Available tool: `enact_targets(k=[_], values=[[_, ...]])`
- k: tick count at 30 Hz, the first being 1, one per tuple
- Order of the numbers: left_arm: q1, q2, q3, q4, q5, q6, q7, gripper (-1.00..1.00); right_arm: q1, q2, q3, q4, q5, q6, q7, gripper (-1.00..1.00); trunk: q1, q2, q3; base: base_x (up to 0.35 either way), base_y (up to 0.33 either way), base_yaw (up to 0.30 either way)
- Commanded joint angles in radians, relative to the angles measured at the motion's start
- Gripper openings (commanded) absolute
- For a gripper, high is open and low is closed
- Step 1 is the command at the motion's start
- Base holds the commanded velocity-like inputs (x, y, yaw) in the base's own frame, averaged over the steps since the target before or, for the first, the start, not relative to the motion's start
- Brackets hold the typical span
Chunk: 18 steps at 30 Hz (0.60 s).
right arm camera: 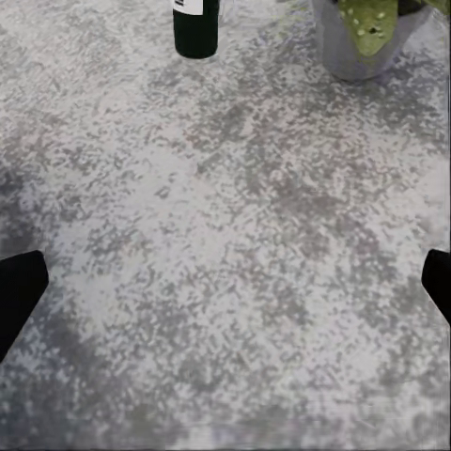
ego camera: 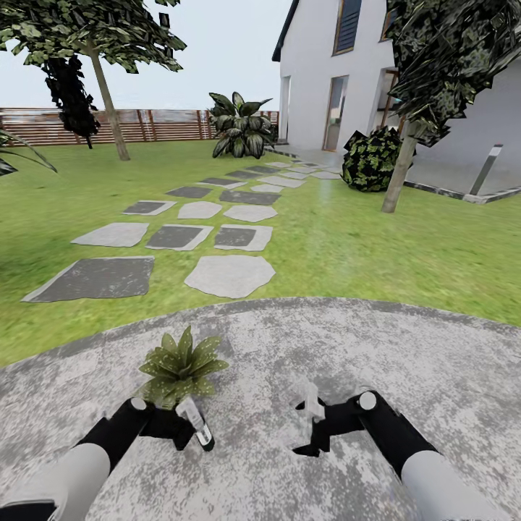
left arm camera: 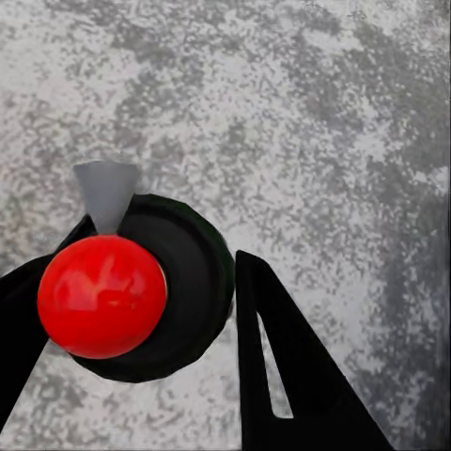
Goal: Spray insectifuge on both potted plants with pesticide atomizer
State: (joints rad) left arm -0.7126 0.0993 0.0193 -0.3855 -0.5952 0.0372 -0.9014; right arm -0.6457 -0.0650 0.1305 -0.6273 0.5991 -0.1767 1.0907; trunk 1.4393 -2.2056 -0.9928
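Observation:
My left gripper (ego camera: 189, 431) is shut on the pesticide atomizer (ego camera: 195, 422), a dark round bottle with a red top held just above the round grey stone patio (ego camera: 340, 347). In the left wrist view the atomizer (left arm camera: 103, 296) shows from above as a red cap on a dark round body with a grey nozzle, pressed between both black fingers (left arm camera: 282, 366). One potted plant (ego camera: 181, 365), a speckled green rosette, stands directly beyond that gripper. The right wrist view shows its grey pot (right arm camera: 362, 42) beside the atomizer's dark base (right arm camera: 195, 26). My right gripper (ego camera: 310, 420) hangs open over bare patio, its fingers wide apart.
Beyond the patio lies green lawn with grey stepping slabs (ego camera: 230, 275) leading to a white house (ego camera: 318, 72). A brown slatted fence (ego camera: 159, 124) closes the back. A dark bush (ego camera: 370, 159) and a tree trunk (ego camera: 400, 174) stand at the right.

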Motion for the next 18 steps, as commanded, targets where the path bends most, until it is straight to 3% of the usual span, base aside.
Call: enact_targets(k=[1, 4, 7, 8, 10, 12, 16, 18], values=[[0.0, -0.004, 0.007, 0.022, 0.018, 0.003, 0.026, -1.0, 0.0, -0.017, 0.002, 0.043, 0.003, -0.013, -0.041, 1.0, 0.0, 0.0, -0.001, 0.0, 0.0, 0.0], [0.002, -0.015, 0.012, 0.084, 0.07, 0.001, 0.165, -1.0, 0.005, -0.059, -0.001, 0.208, -0.057, -0.08, -0.183, 1.0, 0.0, 0.0, -0.001, 0.0, 0.0, 0.0], [0.002, -0.056, 0.013, 0.168, 0.142, -0.013, 0.301, -1.0, 0.022, -0.102, -0.024, 0.417, -0.222, -0.252, -0.37, 1.0, 0.0, 0.0, -0.001, 0.0, 0.0, 0.0], [0.006, -0.066, 0.013, 0.197, 0.167, -0.039, 0.352, -1.0, 0.025, -0.111, -0.027, 0.487, -0.279, -0.318, -0.416, 1.0, 0.0, 0.0, -0.001, 0.0, 0.0, 0.0], [0.034, -0.077, 0.013, 0.227, 0.213, -0.104, 0.438, -1.0, 0.04, -0.117, -0.031, 0.563, -0.349, -0.405, -0.464, 1.0, 0.0, 0.0, -0.001, 0.0, 0.0, 0.0], [0.056, -0.082, 0.014, 0.237, 0.268, -0.14, 0.516, -1.0, 0.077, -0.118, -0.032, 0.586, -0.394, -0.441, -0.519, 1.0, 0.0, 0.0, -0.001, 0.0, 0.0, 0.0], [0.128, -0.095, 0.013, 0.246, 0.43, -0.183, 0.69, -1.0, 0.176, -0.108, -0.033, 0.599, -0.527, -0.474, -0.761, 1.0, 0.0, 0.0, -0.001, 0.0, 0.0, 0.0], [0.153, -0.098, 0.013, 0.248, 0.452, -0.218, 0.727, -1.0, 0.189, -0.107, -0.033, 0.6, -0.556, -0.479, -0.823, 1.0, 0.0, 0.0, -0.001, 0.0, 0.0, 0.0]])
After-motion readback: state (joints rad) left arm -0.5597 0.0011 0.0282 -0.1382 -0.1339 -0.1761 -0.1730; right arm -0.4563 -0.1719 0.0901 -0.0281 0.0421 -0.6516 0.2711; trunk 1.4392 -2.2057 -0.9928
